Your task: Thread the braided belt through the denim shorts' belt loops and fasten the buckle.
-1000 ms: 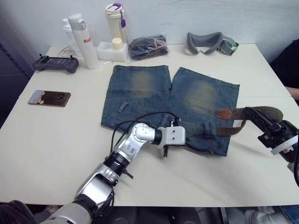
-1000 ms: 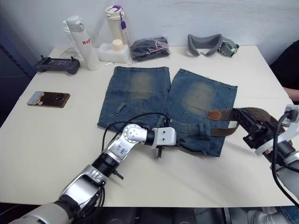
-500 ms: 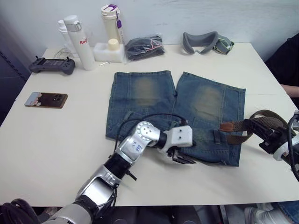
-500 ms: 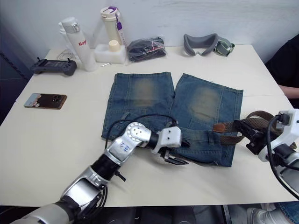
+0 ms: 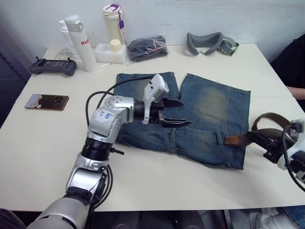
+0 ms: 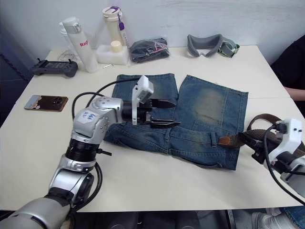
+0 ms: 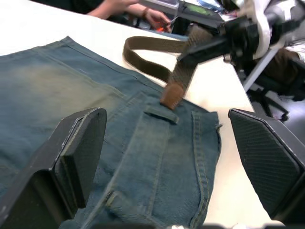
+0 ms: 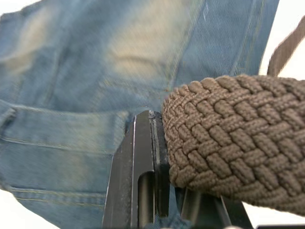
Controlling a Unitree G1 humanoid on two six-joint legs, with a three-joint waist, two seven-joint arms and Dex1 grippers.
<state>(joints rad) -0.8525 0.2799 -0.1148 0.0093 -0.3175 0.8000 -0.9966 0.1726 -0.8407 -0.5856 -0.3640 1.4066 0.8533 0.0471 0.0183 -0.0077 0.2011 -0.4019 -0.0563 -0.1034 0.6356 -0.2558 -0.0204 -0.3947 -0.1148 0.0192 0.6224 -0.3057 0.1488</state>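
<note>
The braided belt (image 5: 267, 125) lies at the right side of the denim shorts (image 5: 200, 114), looped on the table (image 5: 47, 138). Its brown leather tip (image 5: 232, 140) rests on the shorts' right edge, just beside one of the belt loops (image 7: 161, 115). The far end of the belt runs behind the right arm, so the buckle cannot be made out.

The right gripper (image 6: 255, 149) sits at the table's right edge with its fingers (image 8: 138, 176) closed on the belt. In the right wrist view the woven strap sits tight against one black finger (the other finger is mostly hidden under the strap).

The shorts lie flat in the middle of the table, with worn yellow patches on both legs. The left gripper (image 5: 174, 112) hangs above the shorts near the middle, its fingers (image 5: 174, 123) spread wide and holding nothing.

Along the back of the table stand a white bottle (image 5: 78, 43), a cream bottle (image 5: 113, 24), a black bundle (image 5: 147, 47) and a grey headset (image 5: 209, 43). A game controller (image 5: 52, 67) and a phone (image 5: 46, 101) lie on the left. At the far right edge there is a dark sleeve, maybe a person's arm (image 5: 291, 71), cut off by the picture.
</note>
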